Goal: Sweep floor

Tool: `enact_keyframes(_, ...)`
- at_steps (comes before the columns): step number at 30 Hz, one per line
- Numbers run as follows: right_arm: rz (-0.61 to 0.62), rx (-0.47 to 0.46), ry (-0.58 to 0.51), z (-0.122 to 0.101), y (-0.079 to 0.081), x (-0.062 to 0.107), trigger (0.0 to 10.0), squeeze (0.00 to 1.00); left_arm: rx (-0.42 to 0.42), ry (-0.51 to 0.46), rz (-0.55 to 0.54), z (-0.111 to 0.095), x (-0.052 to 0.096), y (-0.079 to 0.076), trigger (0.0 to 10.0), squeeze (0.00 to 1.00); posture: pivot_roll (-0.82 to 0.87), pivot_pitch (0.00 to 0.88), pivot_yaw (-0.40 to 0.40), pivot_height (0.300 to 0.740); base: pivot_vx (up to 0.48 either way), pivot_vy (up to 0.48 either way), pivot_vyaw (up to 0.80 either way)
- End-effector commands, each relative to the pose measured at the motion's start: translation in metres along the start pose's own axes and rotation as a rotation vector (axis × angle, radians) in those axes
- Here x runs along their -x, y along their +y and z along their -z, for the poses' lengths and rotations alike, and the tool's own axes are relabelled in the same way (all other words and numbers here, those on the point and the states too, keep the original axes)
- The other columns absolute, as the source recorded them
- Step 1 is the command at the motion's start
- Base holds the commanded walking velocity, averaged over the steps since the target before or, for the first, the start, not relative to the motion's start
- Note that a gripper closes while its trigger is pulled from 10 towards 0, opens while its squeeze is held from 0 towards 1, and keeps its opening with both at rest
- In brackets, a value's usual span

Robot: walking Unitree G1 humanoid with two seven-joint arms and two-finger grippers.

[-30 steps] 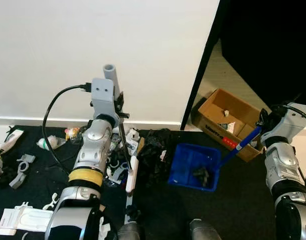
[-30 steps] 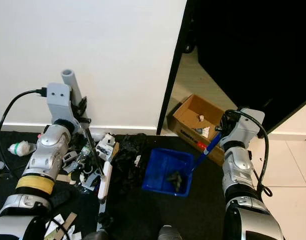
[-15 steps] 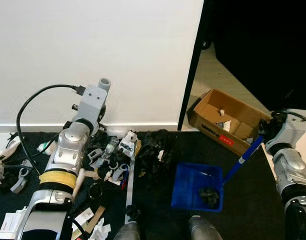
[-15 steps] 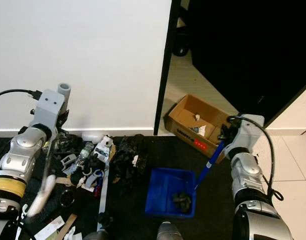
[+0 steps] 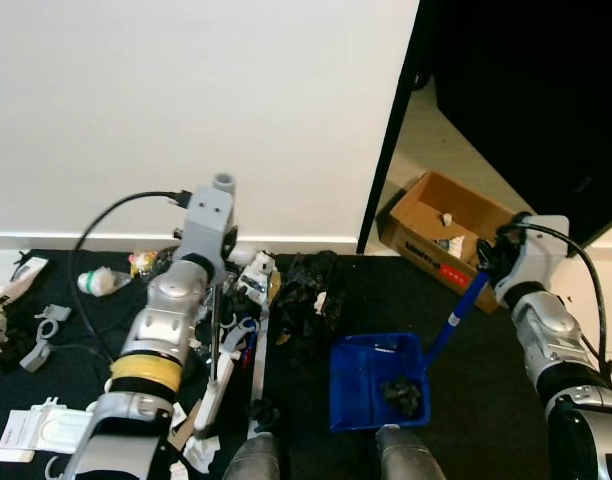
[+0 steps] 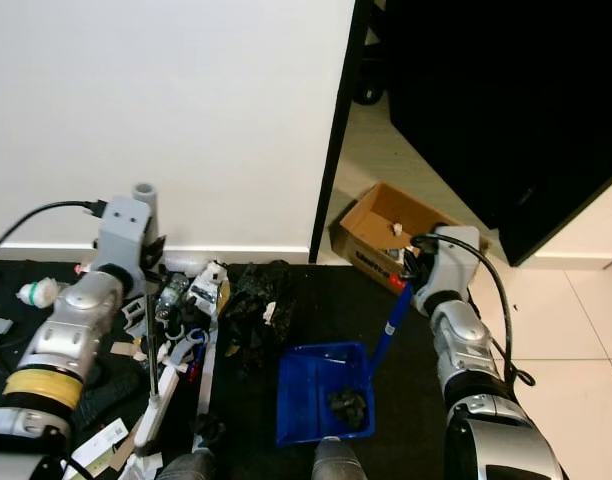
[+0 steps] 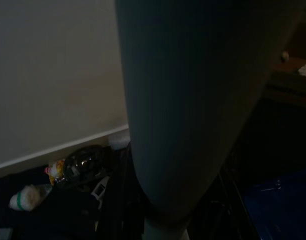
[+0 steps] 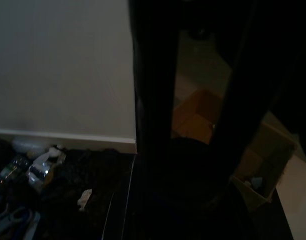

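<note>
Landmark: blue dustpan (image 5: 376, 382), resting on the dark floor mat (image 5: 486, 400) just ahead of the robot's feet.

- Dustpan: open tray facing the litter, a dark clump of swept debris (image 5: 401, 393) already inside. Judged to be set flat so more debris can be pushed over its edge.
- Dustpan handle (image 5: 454, 318): blue stick, rising from the pan's right rear corner up to the right end effector (image 6: 418, 268). The fingers sit around the stick's top; they are closed on it and hold it. The raised hold appears meant to steady the pan against the floor.
- Broom (image 5: 218, 340): thin shaft with a white lower part, to the left of the dustpan, slanting down to the floor. Its grey upper end (image 5: 223, 183) pokes above the left end effector (image 5: 211, 255). The broom seems carried there, though the finger closure is not visible. The left wrist view is dark, with a broad grey shaft (image 7: 193, 100) close to the lens.
- Litter heap (image 5: 226, 300): bottles, white plastic pieces, wrappers, left of the dustpan along the wall's skirting. Still to be swept, by my estimate.
- Black crumpled material (image 5: 306, 295): just beyond the dustpan's far left corner, likely the next load.
- Cardboard box (image 5: 441, 235): beyond and right of the dustpan, in the doorway, holding a few scraps.
</note>
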State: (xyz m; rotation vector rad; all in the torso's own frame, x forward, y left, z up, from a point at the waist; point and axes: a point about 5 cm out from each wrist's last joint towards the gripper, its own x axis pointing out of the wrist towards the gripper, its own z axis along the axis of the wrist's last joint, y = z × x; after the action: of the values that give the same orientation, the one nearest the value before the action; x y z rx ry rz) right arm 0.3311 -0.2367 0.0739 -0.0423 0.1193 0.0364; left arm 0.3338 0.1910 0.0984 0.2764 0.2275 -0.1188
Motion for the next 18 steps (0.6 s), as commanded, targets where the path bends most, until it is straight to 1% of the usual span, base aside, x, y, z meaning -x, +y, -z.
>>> enact_keyframes(1, -0.014, 0.010, 0.003, 0.000, 0.006, -0.002, 10.0, 0.00, -0.006, -0.026, -0.023, -0.001, -0.004, -0.006, 10.0, 0.00, 0.02, 0.174, -0.038, 0.740, 0.000, 0.000, 0.00)
enact_keyframes(6, -0.020, 0.011, 0.005, 0.000, 0.008, -0.003, 10.0, 0.00, -0.007, -0.023, -0.031, 0.000, -0.005, -0.008, 10.0, 0.00, 0.02, 0.174, -0.038, 0.740, 0.000, 0.000, 0.00)
enact_keyframes(7, -0.044, 0.019, 0.010, 0.003, 0.017, -0.003, 10.0, 0.00, 0.038, -0.013, -0.083, 0.001, -0.009, -0.015, 10.0, 0.00, 0.02, 0.193, -0.036, 0.740, 0.000, 0.000, 0.00)
enact_keyframes(8, -0.044, 0.019, 0.010, 0.003, 0.017, -0.003, 10.0, 0.00, 0.038, -0.013, -0.083, 0.001, -0.009, -0.015, 10.0, 0.00, 0.02, 0.193, -0.036, 0.740, 0.000, 0.000, 0.00)
enact_keyframes(9, -0.051, 0.020, 0.010, 0.004, 0.020, -0.003, 10.0, 0.00, 0.079, -0.007, -0.114, 0.001, -0.011, -0.018, 10.0, 0.00, 0.02, 0.193, -0.033, 0.740, 0.000, 0.000, 0.00)
enact_keyframes(10, -0.051, 0.020, 0.010, 0.004, 0.020, -0.003, 10.0, 0.00, 0.079, -0.007, -0.114, 0.001, -0.011, -0.018, 10.0, 0.00, 0.02, 0.193, -0.033, 0.740, 0.000, 0.000, 0.00)
enact_keyframes(11, -0.054, 0.020, 0.008, 0.005, 0.023, -0.003, 10.0, 0.00, 0.119, -0.009, -0.134, -0.001, -0.012, -0.022, 10.0, 0.00, 0.02, 0.193, -0.033, 0.740, 0.000, 0.000, 0.00)
enact_keyframes(13, -0.054, 0.020, 0.008, 0.005, 0.023, -0.003, 10.0, 0.00, 0.119, -0.009, -0.134, -0.001, -0.012, -0.022, 10.0, 0.00, 0.02, 0.193, -0.033, 0.740, 0.000, 0.000, 0.00)
enact_keyframes(15, -0.055, 0.016, 0.008, 0.006, 0.027, -0.004, 10.0, 0.00, 0.161, -0.042, -0.150, -0.008, -0.016, -0.031, 10.0, 0.00, 0.02, 0.193, -0.031, 0.740, 0.000, 0.000, 0.00)
enact_keyframes(16, -0.055, 0.016, 0.008, 0.006, 0.027, -0.004, 10.0, 0.00, 0.161, -0.042, -0.150, -0.008, -0.016, -0.031, 10.0, 0.00, 0.02, 0.193, -0.031, 0.740, 0.000, 0.000, 0.00)
enact_keyframes(18, -0.063, 0.016, 0.008, 0.007, 0.032, -0.004, 10.0, 0.00, 0.179, -0.074, -0.160, -0.014, -0.020, -0.038, 10.0, 0.00, 0.02, 0.198, -0.029, 0.740, 0.000, 0.000, 0.00)
